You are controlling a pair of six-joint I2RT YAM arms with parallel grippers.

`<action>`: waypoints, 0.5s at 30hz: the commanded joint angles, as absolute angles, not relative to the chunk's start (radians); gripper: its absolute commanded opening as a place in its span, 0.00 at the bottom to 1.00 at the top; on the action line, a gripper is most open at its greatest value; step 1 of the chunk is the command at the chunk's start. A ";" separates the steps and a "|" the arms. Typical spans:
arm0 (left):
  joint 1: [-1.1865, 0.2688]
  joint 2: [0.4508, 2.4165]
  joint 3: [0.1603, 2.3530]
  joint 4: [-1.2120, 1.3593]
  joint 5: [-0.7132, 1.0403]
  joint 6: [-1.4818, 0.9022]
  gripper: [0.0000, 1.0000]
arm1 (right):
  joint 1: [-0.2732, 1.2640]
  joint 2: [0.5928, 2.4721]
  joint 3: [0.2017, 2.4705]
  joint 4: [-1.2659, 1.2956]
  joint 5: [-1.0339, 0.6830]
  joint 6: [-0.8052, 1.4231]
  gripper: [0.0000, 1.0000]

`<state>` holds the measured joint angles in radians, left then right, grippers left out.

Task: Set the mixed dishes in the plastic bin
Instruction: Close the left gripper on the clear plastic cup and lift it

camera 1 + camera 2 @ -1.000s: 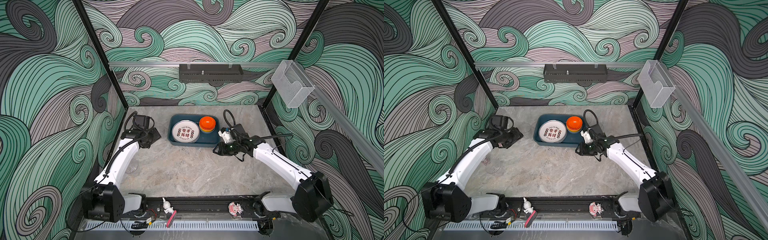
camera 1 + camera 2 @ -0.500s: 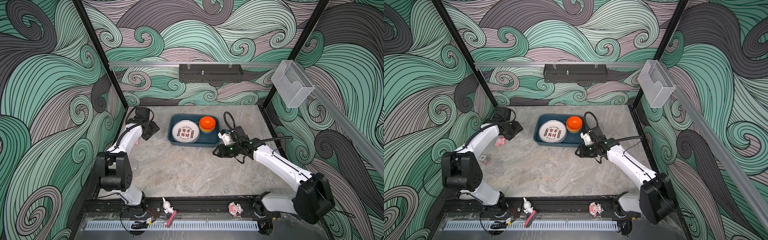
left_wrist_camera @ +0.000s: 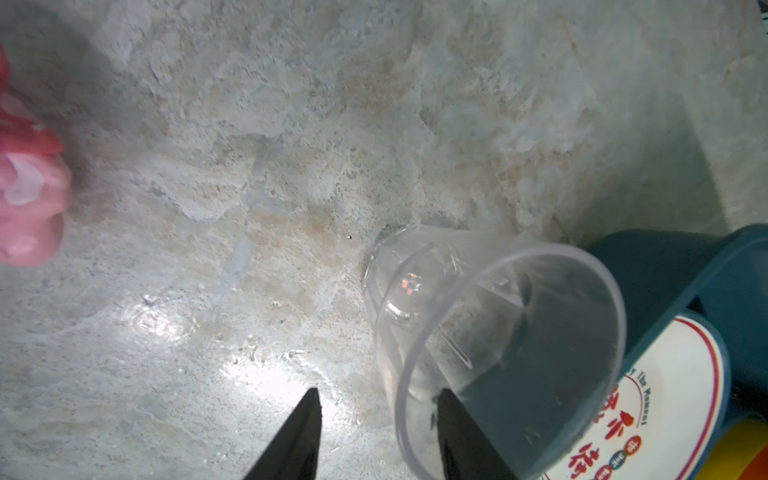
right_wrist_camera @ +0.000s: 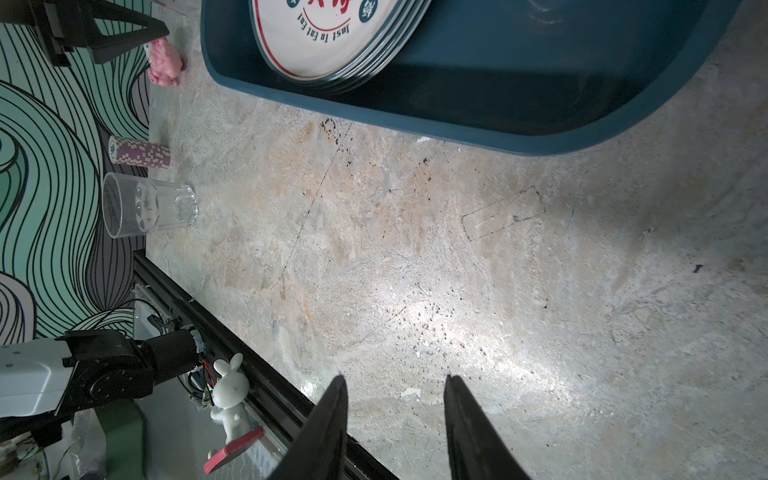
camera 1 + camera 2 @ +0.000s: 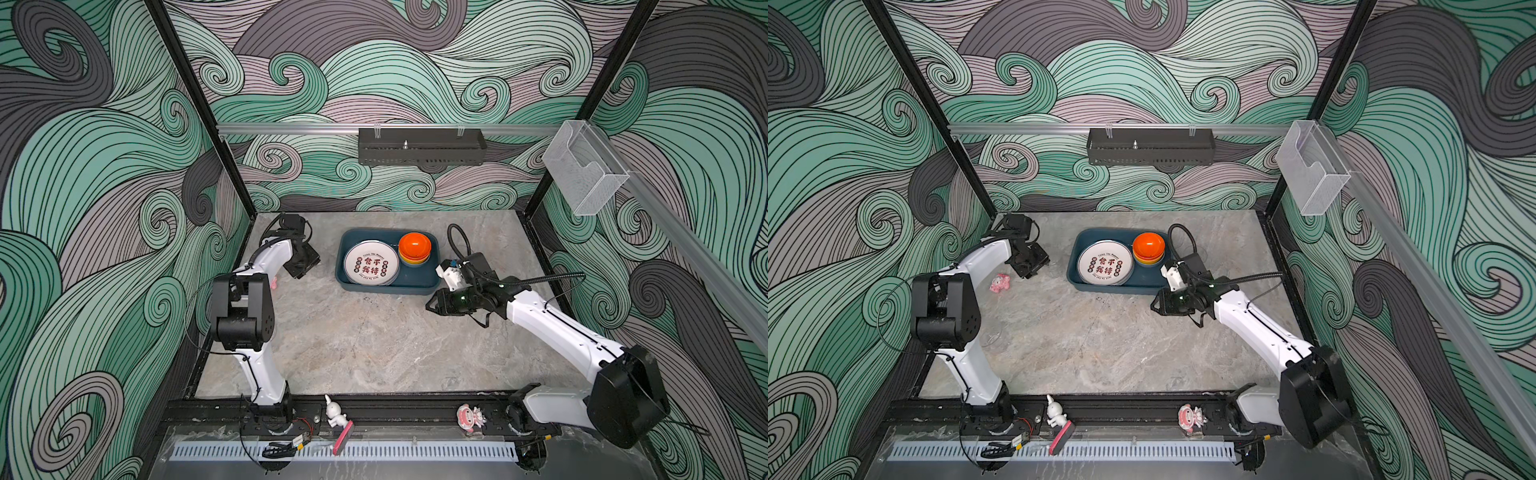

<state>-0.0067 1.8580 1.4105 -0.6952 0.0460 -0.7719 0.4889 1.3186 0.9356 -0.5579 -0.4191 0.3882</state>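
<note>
The teal plastic bin holds a stack of printed plates and an orange bowl stacked on other bowls. In the left wrist view a clear tumbler stands tilted beside the bin. My left gripper is open astride its rim, one finger inside and one outside with a gap. A second tumbler stands by the left wall. My right gripper is open and empty over bare table in front of the bin.
A pink figurine lies left of the bin, and a stack of pink-white chips stands near the second tumbler. A white rabbit and a pink figurine sit on the front rail. A black tray and a clear box hang on the walls.
The left arm has folded upright, its elbow swinging up from low over the table, while its gripper stayed left of the bin and its jaws narrowed. The right arm has barely moved.
</note>
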 commanded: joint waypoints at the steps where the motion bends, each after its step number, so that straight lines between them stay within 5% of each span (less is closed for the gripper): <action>1: 0.000 1.879 1.454 -0.707 0.061 -0.769 0.40 | 0.492 1.324 0.930 -0.559 -0.403 0.370 0.40; 15: 0.020 1.837 1.426 -0.719 0.070 -0.746 0.13 | 0.491 1.337 0.934 -0.559 -0.401 0.379 0.40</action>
